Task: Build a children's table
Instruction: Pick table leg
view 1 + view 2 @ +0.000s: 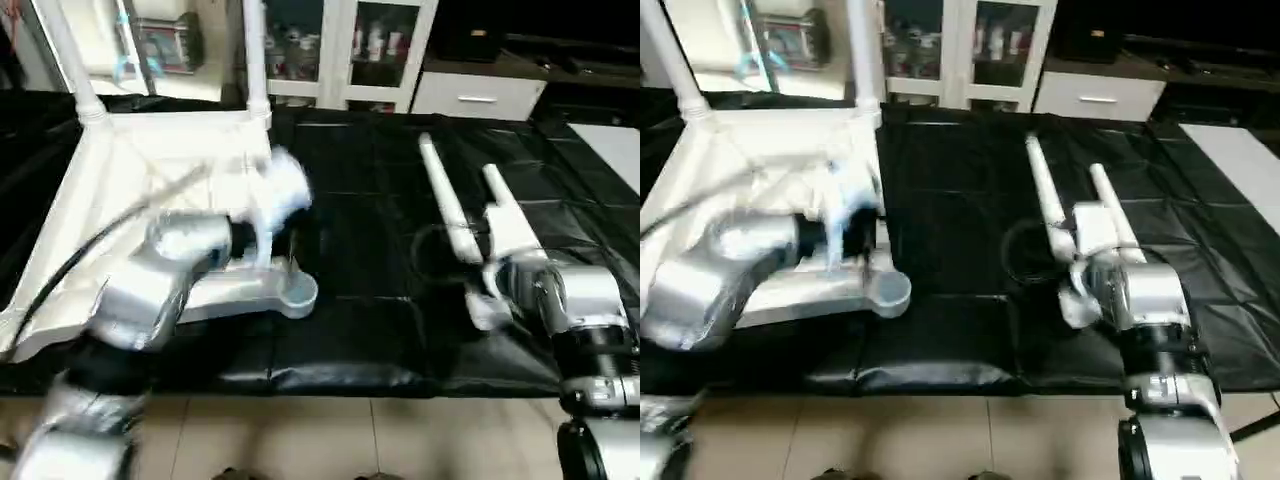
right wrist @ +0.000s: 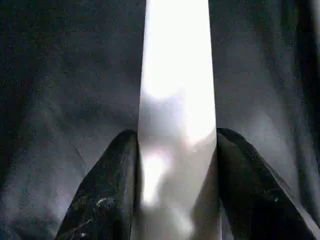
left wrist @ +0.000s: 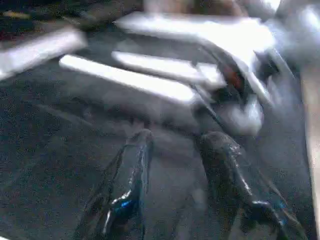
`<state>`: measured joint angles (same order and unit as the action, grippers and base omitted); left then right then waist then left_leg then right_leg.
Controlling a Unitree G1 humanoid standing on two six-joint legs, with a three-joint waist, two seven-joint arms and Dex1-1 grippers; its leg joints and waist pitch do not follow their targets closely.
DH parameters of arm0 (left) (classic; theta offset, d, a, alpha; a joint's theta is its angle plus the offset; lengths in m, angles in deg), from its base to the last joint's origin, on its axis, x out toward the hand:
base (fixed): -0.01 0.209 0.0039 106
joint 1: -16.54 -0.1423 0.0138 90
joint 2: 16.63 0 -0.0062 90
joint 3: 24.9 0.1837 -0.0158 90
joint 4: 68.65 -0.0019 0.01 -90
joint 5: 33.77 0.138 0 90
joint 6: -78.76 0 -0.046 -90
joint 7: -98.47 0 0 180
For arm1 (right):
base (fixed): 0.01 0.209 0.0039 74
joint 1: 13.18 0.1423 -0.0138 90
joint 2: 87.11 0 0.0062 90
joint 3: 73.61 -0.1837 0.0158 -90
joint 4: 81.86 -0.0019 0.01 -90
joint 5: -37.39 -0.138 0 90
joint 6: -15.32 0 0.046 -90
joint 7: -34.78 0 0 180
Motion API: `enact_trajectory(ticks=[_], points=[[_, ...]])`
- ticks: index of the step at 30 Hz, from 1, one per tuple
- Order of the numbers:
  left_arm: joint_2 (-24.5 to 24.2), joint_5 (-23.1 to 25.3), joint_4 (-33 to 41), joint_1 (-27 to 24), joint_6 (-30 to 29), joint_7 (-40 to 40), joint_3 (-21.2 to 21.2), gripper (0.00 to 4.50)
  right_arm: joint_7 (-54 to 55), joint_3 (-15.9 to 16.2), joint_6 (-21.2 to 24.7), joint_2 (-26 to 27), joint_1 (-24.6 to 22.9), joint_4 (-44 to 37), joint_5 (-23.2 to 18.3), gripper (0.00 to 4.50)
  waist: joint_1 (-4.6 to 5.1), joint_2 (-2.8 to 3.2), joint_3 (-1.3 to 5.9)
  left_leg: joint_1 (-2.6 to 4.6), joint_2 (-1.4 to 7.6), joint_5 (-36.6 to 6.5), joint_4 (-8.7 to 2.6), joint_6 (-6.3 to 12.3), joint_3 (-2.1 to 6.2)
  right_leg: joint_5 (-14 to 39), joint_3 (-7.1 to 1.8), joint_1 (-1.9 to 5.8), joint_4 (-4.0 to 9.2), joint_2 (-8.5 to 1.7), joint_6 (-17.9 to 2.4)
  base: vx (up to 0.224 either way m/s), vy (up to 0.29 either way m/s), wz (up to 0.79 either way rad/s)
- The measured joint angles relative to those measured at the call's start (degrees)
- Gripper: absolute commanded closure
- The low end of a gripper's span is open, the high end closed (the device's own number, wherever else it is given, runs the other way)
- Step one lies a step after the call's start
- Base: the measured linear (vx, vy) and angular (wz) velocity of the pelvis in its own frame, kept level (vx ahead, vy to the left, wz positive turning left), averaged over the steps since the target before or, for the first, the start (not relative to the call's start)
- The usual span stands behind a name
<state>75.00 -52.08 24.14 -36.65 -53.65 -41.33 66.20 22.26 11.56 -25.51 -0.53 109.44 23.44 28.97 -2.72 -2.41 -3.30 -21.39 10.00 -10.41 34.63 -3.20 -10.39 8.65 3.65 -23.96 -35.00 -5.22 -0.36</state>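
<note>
Nearest the camera, a strip of pale tiled floor point(image 1: 330, 440) runs below the black sheet point(image 1: 360, 330) that covers the work surface. On the right, the right claw point(image 2: 175, 165) pinches a white tube leg point(image 2: 177, 75): the wrist view shows its two black fingers point(image 2: 107, 190) pressed against either side of the smooth, tapering tube. From the head views this leg point(image 1: 1108, 215) lies flat on the sheet, pointing away from the robot, under the silver right forearm point(image 1: 1145, 300). Just beside it, on its right, lies a second white leg point(image 1: 1045, 200), roughly parallel to it.

On the left, the left claw point(image 3: 182, 185) hangs over the sheet with its two glossy black fingers point(image 3: 125, 190) spread apart and nothing between them. The blurred left forearm point(image 1: 170, 270) crosses in front of the table top point(image 1: 70, 210), which lies upside down on the left part of the sheet. The top is white plastic with raised ribs on its underside. A round corner socket point(image 1: 298, 293) at its near right corner stands empty.

Farther back, two legs are fitted upright in the far corners: one at the far left point(image 1: 65, 60), one at the far right point(image 1: 255, 60). Behind stand white cabinets with glass doors point(image 1: 340, 45).
</note>
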Motion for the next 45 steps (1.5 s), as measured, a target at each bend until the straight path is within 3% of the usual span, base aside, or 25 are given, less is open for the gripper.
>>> enact_trajectory(ticks=[4, 11, 14, 18, 19, 26, 33, 34, 37, 40, 45], points=[[7.29, -7.74, -1.74, 2.93, -4.12, -8.55, -7.83, 1.9, -2.7, 3.45, -12.53, 0.83, -2.47, -12.21, 0.3, 2.64, -0.12, -0.08, 0.04, 0.02, 0.02, -0.02, -0.1, 0.02, 0.01, 0.1, 0.06, 0.0, 0.07, 0.01, 0.13, 0.0, 0.0, 0.0], [12.5, -9.39, -8.01, 7.2, -6.33, -18.12, -16.4, 1.41, -6.95, 10.09, -22.13, 2.4, -5.77, -19.82, 1.56, 2.64, -0.81, -0.26, -0.05, -0.14, 0.02, -0.01, -0.07, 0.05, 0.03, 0.3, 0.06, -0.01, 0.2, 0.02, 0.46, 0.0, 0.0, 0.0], [13.1, -10.85, -8.97, 8.81, -5.99, -21.38, -18.11, 1.01, -8.17, 12.76, -24.7, 1.64, -6.07, -21.8, 2.71, 2.64, -1.0, -0.38, -0.06, -0.23, 0.01, -0.01, -0.06, 0.06, 0.07, 0.31, 0.07, -0.01, 0.22, 0.02, 0.47, 0.0, 0.0, 0.0], [14.28, -13.06, -9.01, 9.57, -5.94, -23.04, -19.79, 0.82, -9.05, 14.12, -26.45, 0.89, -6.19, -22.3, 4.61, 2.64, -1.13, -0.42, -0.05, -0.34, 0.01, -0.03, -0.05, 0.08, 0.09, 0.27, 0.08, -0.02, 0.25, 0.02, 0.41, 0.0, 0.0, 0.0], [14.84, -13.54, -9.01, 9.96, -6.05, -23.15, -20.62, 0.58, -9.37, 14.46, -27.09, 0.56, -6.64, -22.3, 4.86, 2.64, -1.21, -0.46, -0.07, -0.41, 0.01, -0.02, -0.05, 0.09, 0.13, 0.17, 0.1, -0.04, 0.25, 0.02, 0.24, 0.0, 0.0, 0.0], [16.11, -16.49, -9.04, 11.06, -6.23, -23.79, -22.14, 0.08, -10.78, 16.73, -27.48, 0.1, -8.09, -22.89, 6.28, 2.64, -1.23, -0.47, -0.07, -0.56, 0.01, -0.02, -0.01, 0.1, 0.25, 0.16, 0.19, -0.07, 0.3, 0.02, 0.22, 0.0, 0.0, 0.0], [16.17, -17.96, -8.92, 11.06, -6.51, -24.33, -22.36, 0.0, -11.51, 17.33, -28.56, 0.15, -8.1, -23.19, 6.98, 2.64, -1.15, -0.47, -0.07, -0.56, 0.01, -0.02, 0.02, 0.1, 0.27, 0.15, 0.2, -0.05, 0.3, 0.02, 0.22, 0.0, 0.0, 0.0], [16.09, -17.86, -8.94, 11.06, -6.57, -24.67, -22.34, 0.29, -11.51, 17.53, -28.59, 0.14, -8.1, -23.19, 7.08, 2.64, -1.15, -0.47, -0.07, -0.56, 0.01, -0.02, 0.02, 0.1, 0.28, 0.15, 0.2, -0.05, 0.3, 0.02, 0.22, 0.0, 0.0, 0.0], [15.88, -17.41, -9.88, 11.06, -6.6, -26.71, -22.2, 0.36, -11.71, 18.84, -28.8, 0.17, -8.1, -23.19, 8.07, 2.64, -1.1, -0.46, -0.06, -0.56, 0.01, -0.02, 0.02, 0.1, 0.3, 0.15, 0.21, -0.04, 0.3, 0.02, 0.22, 0.0, 0.0, 0.0], [15.86, -17.41, -10.51, 11.06, -6.43, -27.89, -22.27, 0.8, -11.82, 19.0, -28.81, 0.44, -8.1, -23.19, 8.27, 2.64, -1.12, -0.46, -0.07, -0.58, 0.01, -0.02, 0.03, 0.1, 0.31, 0.15, 0.21, -0.04, 0.3, 0.02, 0.22, 0.0, 0.0, 0.0], [15.17, -17.92, -10.55, 11.08, -5.9, -28.11, -23.21, 1.11, -11.82, 19.01, -29.31, 0.69, -8.09, -23.19, 8.48, 2.64, -1.01, -0.45, -0.07, -0.58, 0.01, -0.02, 0.03, 0.1, 0.33, 0.15, 0.22, -0.04, 0.3, 0.03, 0.21, 0.0, 0.0, 0.0]])
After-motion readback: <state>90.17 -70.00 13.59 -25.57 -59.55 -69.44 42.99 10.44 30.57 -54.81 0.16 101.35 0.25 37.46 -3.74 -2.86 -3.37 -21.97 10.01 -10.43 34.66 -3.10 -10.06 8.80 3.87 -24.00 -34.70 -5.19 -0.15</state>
